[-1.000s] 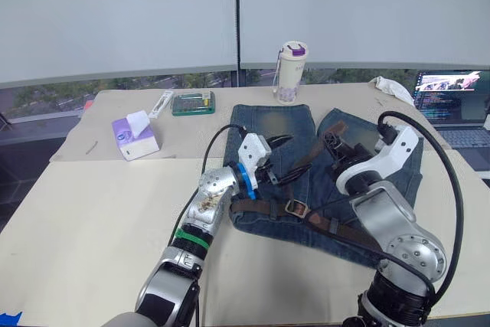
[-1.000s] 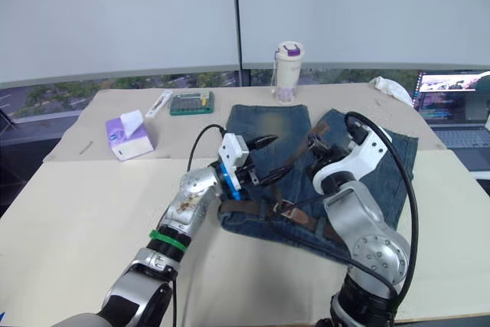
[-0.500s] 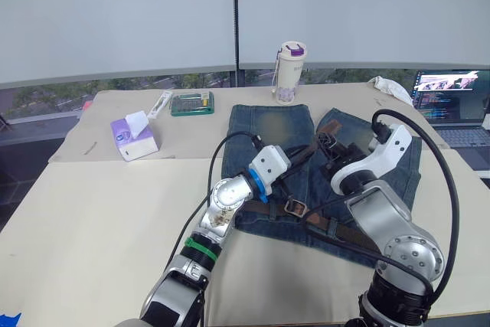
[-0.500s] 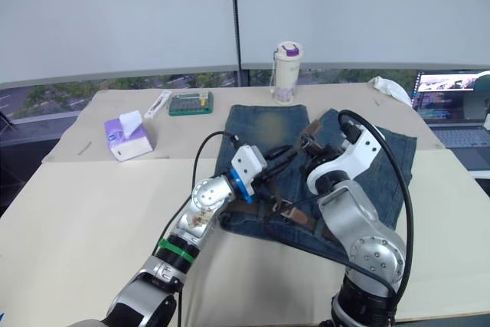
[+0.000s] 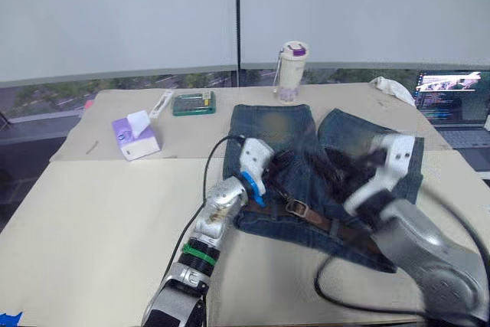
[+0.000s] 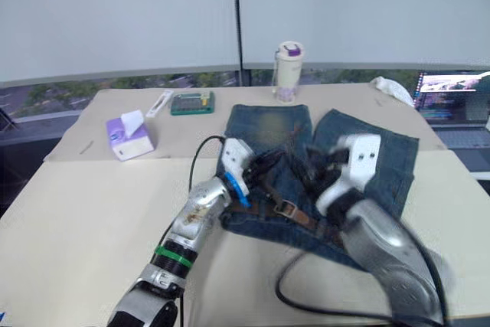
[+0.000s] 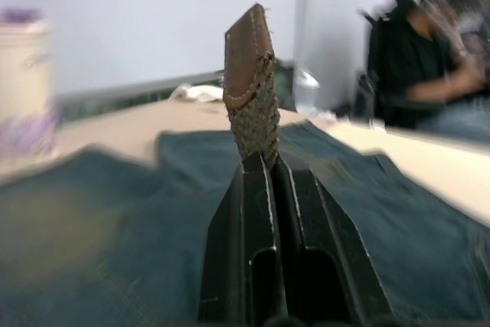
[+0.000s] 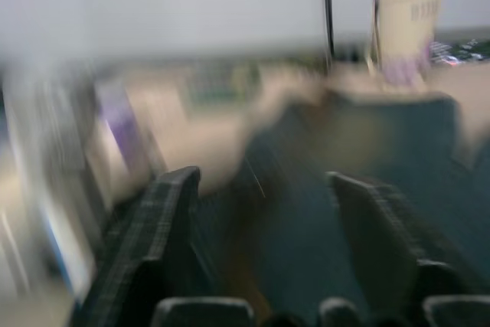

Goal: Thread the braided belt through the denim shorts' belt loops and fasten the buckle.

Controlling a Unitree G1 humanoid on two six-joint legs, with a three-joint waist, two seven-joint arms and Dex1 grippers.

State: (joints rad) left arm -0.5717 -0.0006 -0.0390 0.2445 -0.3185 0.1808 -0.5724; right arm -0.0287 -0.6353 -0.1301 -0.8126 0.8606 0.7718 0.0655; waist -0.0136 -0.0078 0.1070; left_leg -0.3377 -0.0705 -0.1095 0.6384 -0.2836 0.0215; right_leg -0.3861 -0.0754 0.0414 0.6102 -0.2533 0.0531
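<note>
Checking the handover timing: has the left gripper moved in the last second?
Yes. The left gripper, shut on the braided belt, moved a little over the denim shorts.

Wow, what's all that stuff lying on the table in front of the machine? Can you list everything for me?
table: one, beige, under everything.
denim shorts: one, blue with faded patches, table centre.
braided belt: one, dark brown, across the waistband, one end in the left gripper.
buckle: one, silver, on the waistband.
bottle: one, cream with purple lid, behind the shorts.
tissue pack: one, purple, far left.
green case: one, beside the tissues.
white cloth: one, far right.
laptop: one, open, right edge.
left gripper: black, shut on the belt's tip.
right gripper: black, open over the shorts.
</note>
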